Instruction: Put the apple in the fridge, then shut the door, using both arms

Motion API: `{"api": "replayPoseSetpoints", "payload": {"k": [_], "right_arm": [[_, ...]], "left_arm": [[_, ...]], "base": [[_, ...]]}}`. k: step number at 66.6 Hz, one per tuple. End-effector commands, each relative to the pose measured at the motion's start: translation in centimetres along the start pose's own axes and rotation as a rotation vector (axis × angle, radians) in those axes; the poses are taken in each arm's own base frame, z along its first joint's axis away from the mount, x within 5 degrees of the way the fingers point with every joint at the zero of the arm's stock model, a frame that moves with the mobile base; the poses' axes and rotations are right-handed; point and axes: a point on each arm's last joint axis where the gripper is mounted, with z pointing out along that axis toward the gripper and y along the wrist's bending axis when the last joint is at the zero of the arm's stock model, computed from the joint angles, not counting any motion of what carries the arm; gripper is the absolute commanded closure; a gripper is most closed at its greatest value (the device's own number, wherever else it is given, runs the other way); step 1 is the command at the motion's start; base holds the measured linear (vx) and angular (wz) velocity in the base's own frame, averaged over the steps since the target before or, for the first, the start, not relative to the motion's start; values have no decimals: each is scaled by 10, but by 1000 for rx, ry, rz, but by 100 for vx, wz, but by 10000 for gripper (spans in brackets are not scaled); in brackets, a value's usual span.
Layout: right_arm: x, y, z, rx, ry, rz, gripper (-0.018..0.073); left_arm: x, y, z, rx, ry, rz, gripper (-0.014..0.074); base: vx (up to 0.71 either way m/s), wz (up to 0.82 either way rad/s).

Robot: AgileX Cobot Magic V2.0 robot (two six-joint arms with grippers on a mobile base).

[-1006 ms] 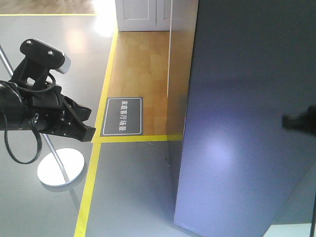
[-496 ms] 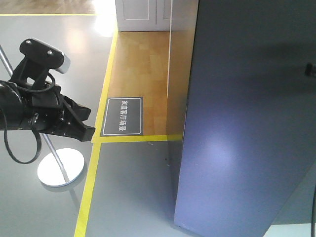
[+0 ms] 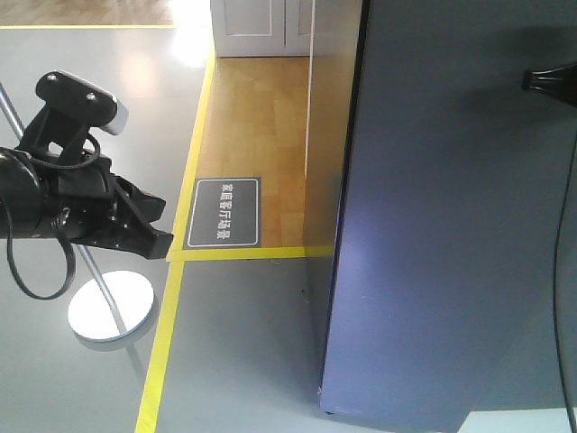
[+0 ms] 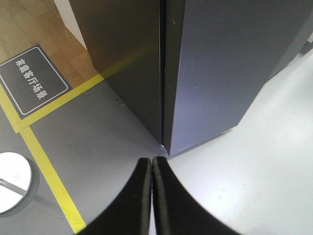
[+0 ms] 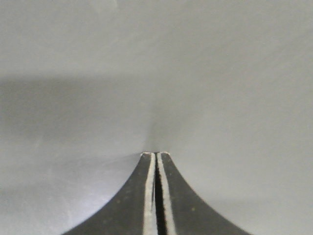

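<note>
Front view: the door (image 3: 451, 225) fills the right half as a flat dark grey panel, nearly flush with the fridge (image 3: 329, 135) side just left of it. No white interior shows. The apple is not visible anywhere; presumably it is inside, so placing looks done and only the last of the closing remains. The left gripper (image 3: 144, 225) hangs well left of the door, over the grey floor. The right gripper (image 3: 541, 79) shows only as a dark tip against the door's upper right. A floor sign (image 3: 224, 212) left of the fridge carries white Chinese characters, too small to read reliably.

Left wrist view: jaws pressed together, holding nothing, above the floor near the door's lower corner. Only a thin dark seam separates door and fridge.

Right wrist view: jaws pressed together, empty, tips apparently touching the plain grey door face.
</note>
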Motion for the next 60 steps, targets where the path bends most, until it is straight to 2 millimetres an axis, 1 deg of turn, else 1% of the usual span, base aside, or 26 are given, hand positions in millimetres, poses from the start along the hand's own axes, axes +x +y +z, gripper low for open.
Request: {"api": "replayPoseSetpoints", "payload": {"k": [1, 7, 13, 22, 26, 31, 37, 41, 50, 53, 60], "right_arm": [[-32, 4, 6, -65, -184, -23, 563], [-32, 6, 21, -75, -190, -23, 563], [-31, 6, 31, -77, -189, -23, 563], [-31, 7, 44, -80, -193, -17, 563], [-30, 6, 46, -72, -179, -12, 563], [-31, 8, 40, -44, -129, 7, 563], [-35, 13, 26, -5, -66, -4, 563], [-39, 19, 14, 18, -19, -43, 563], [-45, 40, -10, 17, 57, -132, 563], [-44, 48, -17, 7, 95, -150, 563], [-43, 58, -31, -26, 172, -169, 563]], "left_arm": [[-13, -1, -13, -9, -105, -14, 603], [-13, -1, -13, -9, -105, -14, 603], [-13, -1, -13, -9, -105, -14, 603], [-13, -1, -14, -9, -106, -14, 603], [-13, -1, -13, -9, -105, -14, 603], [-13, -1, -13, -9, -105, -14, 603], [-13, -1, -14, -9, -106, -14, 603], [-13, -1, -14, -9, -106, -14, 603], [-13, -1, -14, -9, -106, -14, 603], [-13, -1, -14, -9, -106, -14, 603], [-13, -1, -14, -9, -106, -14, 603]], "base": [[0, 0], [0, 0], [0, 0], [0, 0], [0, 0], [0, -1], [0, -1], [0, 0], [0, 0], [0, 0], [0, 0]]}}
